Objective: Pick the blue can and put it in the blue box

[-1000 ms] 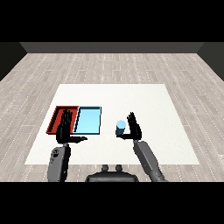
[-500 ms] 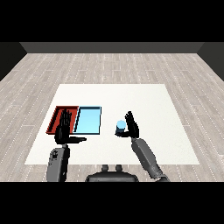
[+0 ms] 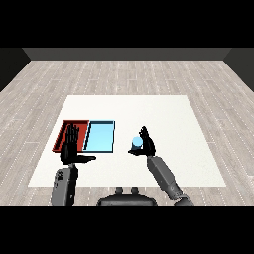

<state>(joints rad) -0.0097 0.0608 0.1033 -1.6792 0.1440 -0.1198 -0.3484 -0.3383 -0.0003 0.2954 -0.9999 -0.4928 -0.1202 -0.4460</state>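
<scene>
The right hand (image 3: 147,144) is open right beside the small light blue can (image 3: 137,143) on the white table (image 3: 173,119). The left hand (image 3: 71,148) is hovering with straight, spread fingers over the red tray (image 3: 63,130), beside the light blue tray (image 3: 100,136).

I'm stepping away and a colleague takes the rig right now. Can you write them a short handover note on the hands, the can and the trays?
Right hand: open, right beside the small light blue cylindrical can, to the right of the trays; the can is still on the white table.
Left hand: open, fingers straight, holding nothing, in front of the flat red tray.
Flat light blue tray: lies just right of the red tray, left of the can, nothing in it.
Done: the right hand has reached the can.
Left: grasp the can, carry it left over the light blue tray, set it inside, release.
</scene>
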